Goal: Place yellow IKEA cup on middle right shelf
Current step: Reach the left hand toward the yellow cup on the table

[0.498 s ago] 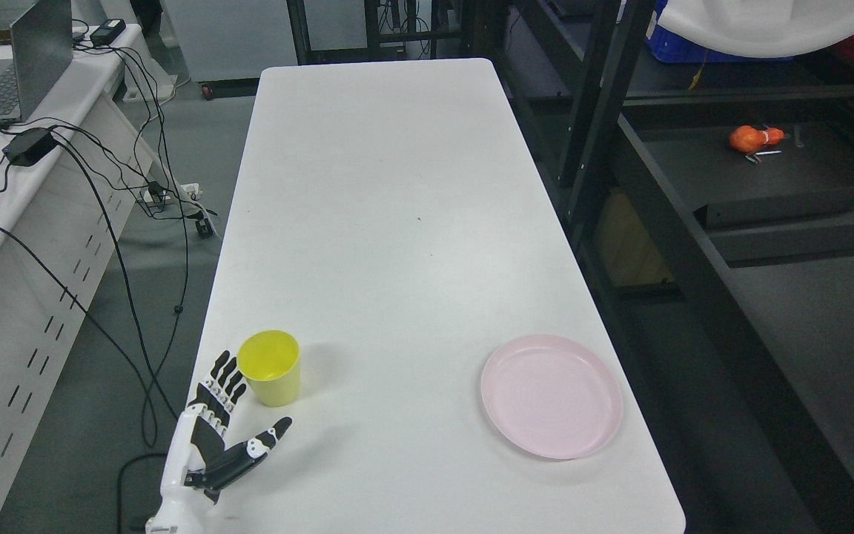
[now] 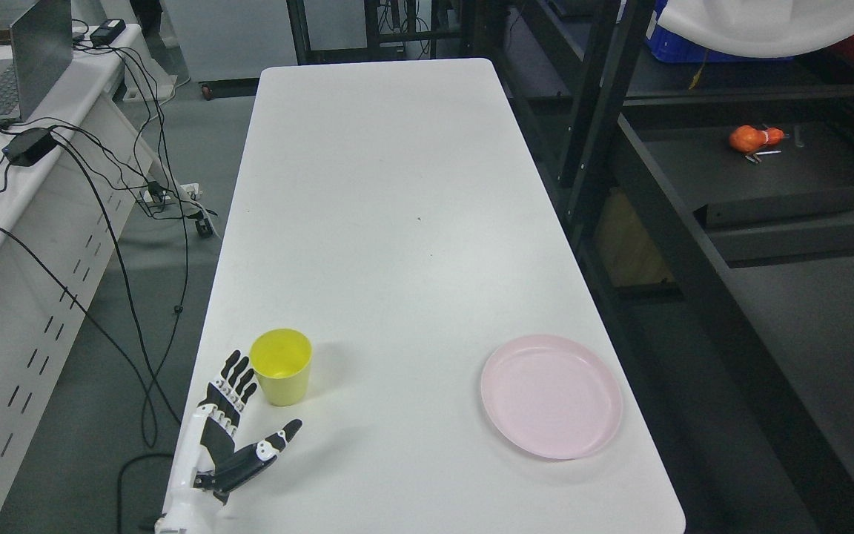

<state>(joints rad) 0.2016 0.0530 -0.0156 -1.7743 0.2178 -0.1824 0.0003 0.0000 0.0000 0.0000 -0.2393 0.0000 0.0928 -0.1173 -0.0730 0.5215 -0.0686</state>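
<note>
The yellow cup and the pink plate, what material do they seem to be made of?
The yellow cup looks like matte plastic: opaque, uniform colour, thin rim, only a soft sheen. The pink plate seems the same kind of plastic, with a smooth, even, dull surface and a low raised rim. Neither can be confirmed from the picture alone.

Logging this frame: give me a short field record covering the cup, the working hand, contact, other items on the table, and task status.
cup: yellow plastic cup, upright, near the left edge of the white table
hand: left hand beside the cup, fingers extended by its left wall, thumb spread
contact: fingers look to be at the cup's wall; not wrapped around it
other items: round pink plastic plate, right side of the table
right hand: not in view
status: cup not yet lifted, still on the table
</note>
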